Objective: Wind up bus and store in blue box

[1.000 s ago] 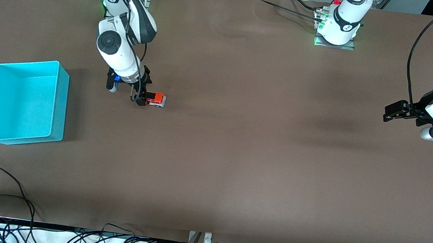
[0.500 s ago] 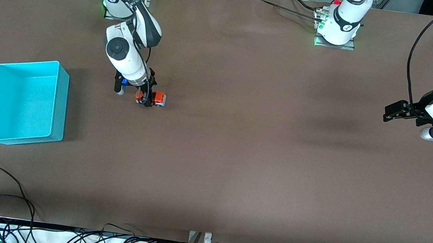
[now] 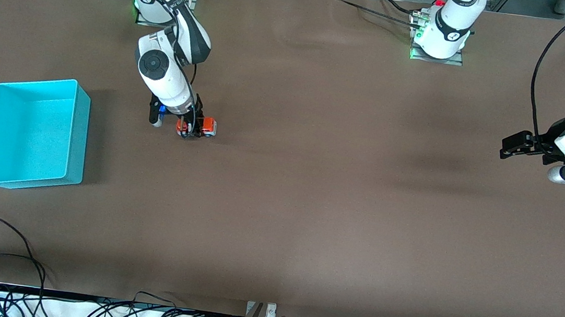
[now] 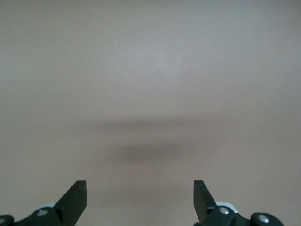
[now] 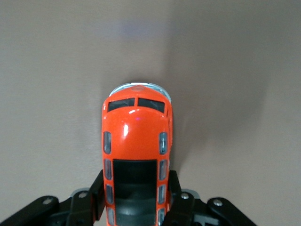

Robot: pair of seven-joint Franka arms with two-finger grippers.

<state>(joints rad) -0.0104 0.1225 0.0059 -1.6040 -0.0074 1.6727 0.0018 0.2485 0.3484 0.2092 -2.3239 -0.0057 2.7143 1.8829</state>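
The blue box (image 3: 33, 132) sits on the counter (image 3: 310, 193) nearest the front camera, at the right arm's end, open-topped and holding nothing that shows. Farther from that camera than the box's front wall and well apart from it, the bus (image 3: 197, 128) stands on its wheels on the counter, with the right claw (image 3: 191, 129) down over it, its fingers (image 5: 99, 193) pressed against both flanks around the middle: closed on the toy, by the look of it. The likely trouble is the grip itself: it takes only the middle of a short, smooth body, so dragging the bus to wind it could let it slip or skew, and lifting it could tip the bus. Hard pressing might also stall the wheels. The left claw (image 3: 517, 144) waits open over bare counter at the left arm's end, holding nothing. Hidden: the bus's tail and wheels in the right wrist view, and much of its body under the claw from the front.
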